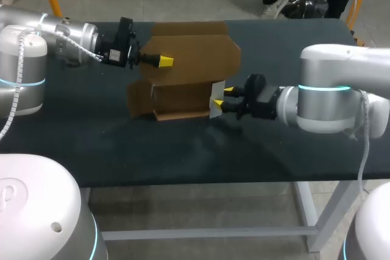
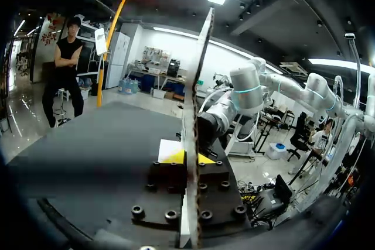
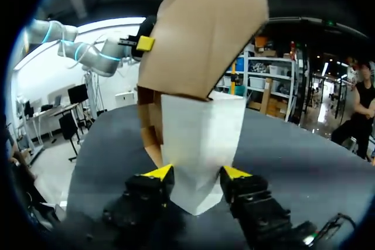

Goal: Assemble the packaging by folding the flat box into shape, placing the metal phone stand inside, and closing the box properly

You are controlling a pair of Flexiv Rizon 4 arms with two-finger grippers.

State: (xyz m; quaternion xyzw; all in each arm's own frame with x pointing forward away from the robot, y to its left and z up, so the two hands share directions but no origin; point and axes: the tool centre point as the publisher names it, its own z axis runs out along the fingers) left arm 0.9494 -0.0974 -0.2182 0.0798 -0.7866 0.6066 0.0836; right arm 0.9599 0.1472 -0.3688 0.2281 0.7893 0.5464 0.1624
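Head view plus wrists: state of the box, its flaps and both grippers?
box: partly folded, top open.
lid flap: raised upright, not closed.
white side flap: sticking out from the box's end, not tucked.
left gripper: shut on the lid flap.
right gripper: around the white side flap; grip unclear.

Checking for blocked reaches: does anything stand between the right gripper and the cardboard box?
Nothing visible does. The right gripper is right at the white end flap of the box. The left gripper grips the raised lid, off that path.
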